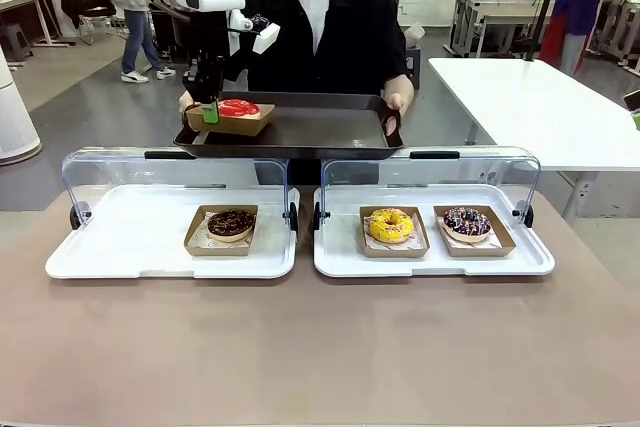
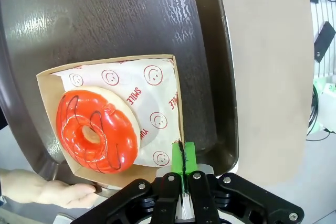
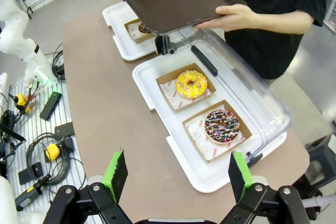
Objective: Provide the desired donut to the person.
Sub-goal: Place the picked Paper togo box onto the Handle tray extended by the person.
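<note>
The person, in a black top, holds a dark serving tray with both hands across the table. A red-glazed donut in a cardboard box rests on the tray's left end. My left gripper reaches over it, shut on the box's edge. In the left wrist view the green pads pinch the box wall beside the red donut, and the person's hand grips the tray rim. My right gripper hangs open above the table with nothing between its fingers.
Two white display trays with raised clear lids stand on the brown table. The left one holds a chocolate donut. A yellow donut and a sprinkled donut sit in the right one. Bare tabletop lies in front.
</note>
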You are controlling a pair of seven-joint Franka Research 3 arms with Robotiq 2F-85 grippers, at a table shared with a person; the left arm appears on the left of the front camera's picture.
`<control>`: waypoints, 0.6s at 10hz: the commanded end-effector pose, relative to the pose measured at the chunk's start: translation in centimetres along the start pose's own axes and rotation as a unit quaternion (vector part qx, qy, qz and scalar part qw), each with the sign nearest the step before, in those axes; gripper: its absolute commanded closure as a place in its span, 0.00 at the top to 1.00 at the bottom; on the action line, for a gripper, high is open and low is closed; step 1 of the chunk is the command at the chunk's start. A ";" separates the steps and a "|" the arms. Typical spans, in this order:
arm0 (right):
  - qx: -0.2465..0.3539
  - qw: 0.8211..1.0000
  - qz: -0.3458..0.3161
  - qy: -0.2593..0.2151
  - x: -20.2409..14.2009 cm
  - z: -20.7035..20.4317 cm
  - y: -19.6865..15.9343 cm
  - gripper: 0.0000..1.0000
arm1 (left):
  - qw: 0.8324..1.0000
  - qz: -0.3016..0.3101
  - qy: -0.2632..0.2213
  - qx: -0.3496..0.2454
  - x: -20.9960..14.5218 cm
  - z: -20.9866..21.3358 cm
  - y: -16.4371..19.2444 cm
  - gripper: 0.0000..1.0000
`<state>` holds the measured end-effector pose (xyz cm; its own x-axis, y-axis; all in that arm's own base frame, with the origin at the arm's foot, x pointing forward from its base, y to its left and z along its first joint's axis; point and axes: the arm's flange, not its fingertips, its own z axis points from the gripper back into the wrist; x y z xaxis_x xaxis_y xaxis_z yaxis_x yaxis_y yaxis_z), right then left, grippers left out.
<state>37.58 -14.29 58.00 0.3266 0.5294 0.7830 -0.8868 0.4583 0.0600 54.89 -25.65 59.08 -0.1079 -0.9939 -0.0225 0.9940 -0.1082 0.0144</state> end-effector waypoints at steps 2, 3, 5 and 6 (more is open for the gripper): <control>0.004 1.000 0.007 -0.017 0.1 0.0 -0.2 1.00 | 1.000 0.006 -0.008 0.011 -0.2 -0.1 0.5 0.18; 0.004 1.000 0.007 -0.017 0.1 0.0 -0.2 1.00 | 1.000 0.004 -0.009 0.009 -0.2 -0.2 0.6 0.47; 0.004 1.000 0.007 -0.017 0.1 0.0 -0.2 1.00 | 1.000 0.003 -0.010 0.008 -0.3 -0.2 0.6 1.00; 0.004 1.000 0.007 -0.017 0.1 0.0 -0.2 1.00 | 1.000 0.004 -0.012 0.007 -0.3 -0.3 0.5 1.00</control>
<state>37.58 -14.29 58.00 0.3265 0.5294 0.7830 -0.8868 0.4583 0.0599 55.22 -25.56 58.94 -0.1045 -0.9944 -0.0178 0.9943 -0.1049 0.0195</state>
